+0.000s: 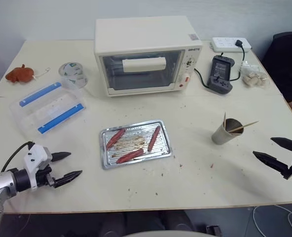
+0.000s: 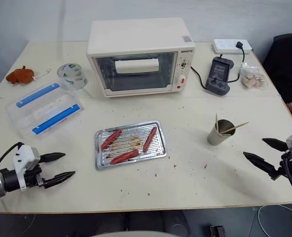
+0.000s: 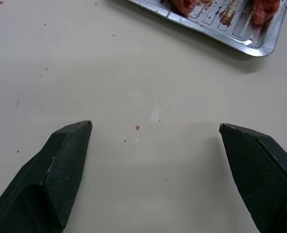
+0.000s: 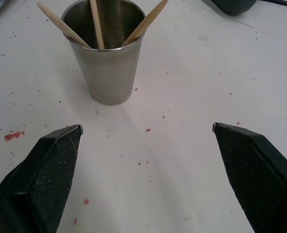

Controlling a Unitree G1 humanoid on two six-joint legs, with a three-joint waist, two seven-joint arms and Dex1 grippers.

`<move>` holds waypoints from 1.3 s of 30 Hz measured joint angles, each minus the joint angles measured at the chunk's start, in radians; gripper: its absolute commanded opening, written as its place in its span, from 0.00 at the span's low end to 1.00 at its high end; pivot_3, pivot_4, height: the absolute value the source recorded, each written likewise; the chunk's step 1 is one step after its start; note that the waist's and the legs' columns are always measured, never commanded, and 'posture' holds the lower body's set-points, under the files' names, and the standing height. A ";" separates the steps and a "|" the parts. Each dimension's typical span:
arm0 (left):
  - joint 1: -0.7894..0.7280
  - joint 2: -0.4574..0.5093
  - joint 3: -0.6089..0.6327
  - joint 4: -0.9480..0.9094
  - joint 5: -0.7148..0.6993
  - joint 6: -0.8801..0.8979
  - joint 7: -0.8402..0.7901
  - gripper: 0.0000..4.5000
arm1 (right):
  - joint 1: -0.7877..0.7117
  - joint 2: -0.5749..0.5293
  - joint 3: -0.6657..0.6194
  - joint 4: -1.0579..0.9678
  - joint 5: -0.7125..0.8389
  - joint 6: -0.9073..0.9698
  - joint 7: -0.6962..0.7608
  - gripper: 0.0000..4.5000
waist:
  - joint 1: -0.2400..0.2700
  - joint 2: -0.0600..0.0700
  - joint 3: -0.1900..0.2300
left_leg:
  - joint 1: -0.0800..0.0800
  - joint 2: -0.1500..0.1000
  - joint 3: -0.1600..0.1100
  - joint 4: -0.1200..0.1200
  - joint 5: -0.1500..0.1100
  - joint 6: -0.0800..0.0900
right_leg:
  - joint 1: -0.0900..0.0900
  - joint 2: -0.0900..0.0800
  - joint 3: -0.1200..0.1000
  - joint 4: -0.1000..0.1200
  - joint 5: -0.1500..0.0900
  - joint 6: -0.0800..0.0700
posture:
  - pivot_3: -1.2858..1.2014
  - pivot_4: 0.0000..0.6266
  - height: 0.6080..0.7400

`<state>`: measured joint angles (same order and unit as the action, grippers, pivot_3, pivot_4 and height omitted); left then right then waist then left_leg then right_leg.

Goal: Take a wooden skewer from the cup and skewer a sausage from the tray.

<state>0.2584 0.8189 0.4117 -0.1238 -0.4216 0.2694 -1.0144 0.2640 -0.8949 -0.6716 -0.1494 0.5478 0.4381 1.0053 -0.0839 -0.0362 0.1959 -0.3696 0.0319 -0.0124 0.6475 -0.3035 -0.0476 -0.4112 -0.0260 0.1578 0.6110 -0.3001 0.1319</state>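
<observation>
A shiny silver tray (image 1: 162, 149) lies at the table's middle with three reddish-brown sausages on its ridged bottom: one on the left (image 1: 115, 138), one on the right (image 1: 154, 138), one at the front (image 1: 129, 156). To its right stands the grey tapered cup (image 1: 224, 133), holding three wooden skewers (image 4: 96, 23) that lean apart. My right gripper (image 1: 263, 147) hovers open to the right of the cup and faces it, a short gap away (image 4: 147, 128). Open and empty, my left gripper (image 1: 73, 164) hangs over bare table left of the tray, whose corner (image 3: 240, 36) lies ahead of its fingers.
A cream toaster oven (image 1: 143, 54) stands behind the tray. A clear box with blue clips (image 1: 47, 106), a roll of clear tape and an orange toy (image 1: 20, 74) sit at the back left. A power strip (image 1: 230, 44), a black device (image 1: 220, 74) and a person's dark sleeve (image 1: 289, 64) are at the back right.
</observation>
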 measured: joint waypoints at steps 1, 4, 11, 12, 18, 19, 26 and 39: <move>0.004 -0.002 0.000 -0.007 -0.002 0.003 0.000 0.99 | 0.000 0.000 0.000 0.000 0.000 0.001 0.002 1.00 | 0.000 0.000 0.000 | 0.000 0.000 0.000 0.000 0.000 0.000 | 0.000 0.000 0.000 0.000 0.000 0.000 | 0.52 0.24 1.00; 0.010 -0.010 -0.001 -0.025 -0.003 0.005 0.003 0.99 | 0.003 0.000 0.000 0.000 0.000 0.005 0.006 1.00 | 0.000 0.000 0.000 | 0.000 0.000 0.000 0.000 0.000 0.000 | 0.000 0.000 0.000 0.000 0.000 0.000 | 0.52 0.24 1.00; -0.096 -0.023 0.009 -0.018 -0.040 0.099 0.077 0.99 | 0.049 0.026 -0.001 -0.040 -0.010 0.011 -0.023 1.00 | 0.003 0.000 0.000 | 0.000 0.000 -0.001 0.001 0.000 0.000 | 0.000 0.000 -0.001 0.000 0.001 0.001 | 0.52 0.24 1.00; -0.100 -0.022 0.010 -0.019 -0.043 0.106 0.080 0.99 | 0.058 0.037 0.000 -0.049 -0.009 0.014 -0.027 1.00 | 0.003 0.000 0.000 | 0.000 0.000 -0.001 0.000 0.000 0.000 | 0.000 0.000 -0.001 0.000 0.002 0.004 | 0.52 0.24 1.00; -0.117 -0.016 0.010 -0.020 -0.058 0.145 0.071 0.99 | 0.096 0.087 -0.001 -0.092 0.015 0.052 -0.055 1.00 | 0.000 0.000 0.000 | 0.000 0.000 0.000 0.000 0.000 0.000 | 0.000 0.000 -0.001 0.001 0.003 0.006 | 0.52 0.24 1.00; -0.117 -0.015 0.010 -0.021 -0.059 0.146 0.069 0.99 | 0.103 0.088 -0.001 -0.104 0.015 0.055 -0.061 1.00 | 0.000 0.000 0.000 | 0.000 0.000 0.000 0.000 0.000 0.000 | 0.000 0.000 -0.001 0.001 0.003 0.005 | 0.52 0.24 1.00; -0.146 -0.011 0.004 -0.101 -0.136 0.252 0.056 0.99 | 0.114 0.120 -0.068 -0.229 0.107 0.141 -0.123 1.00 | 0.002 0.000 0.000 | 0.000 0.000 -0.001 0.000 0.000 0.000 | 0.000 0.000 -0.001 0.001 0.003 0.006 | 0.52 0.24 1.00; -0.604 0.097 -0.056 -0.250 -0.500 0.545 0.046 0.99 | -0.161 -0.204 -0.146 -0.325 0.373 0.468 -0.218 1.00 | 0.000 0.000 0.000 | 0.000 -0.001 -0.002 0.001 0.000 0.000 | 0.000 0.001 -0.002 0.002 0.005 0.010 | 0.52 0.24 1.00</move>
<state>-0.3456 0.9163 0.3555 -0.3741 -0.9219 0.8148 -0.9688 0.1030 -1.0989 -0.8175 -0.4749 0.9205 0.9057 0.7872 -0.0843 -0.0358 0.1961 -0.3696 0.0312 -0.0141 0.6488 -0.3037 -0.0479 -0.4111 -0.0250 0.1562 0.6131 -0.2954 0.1422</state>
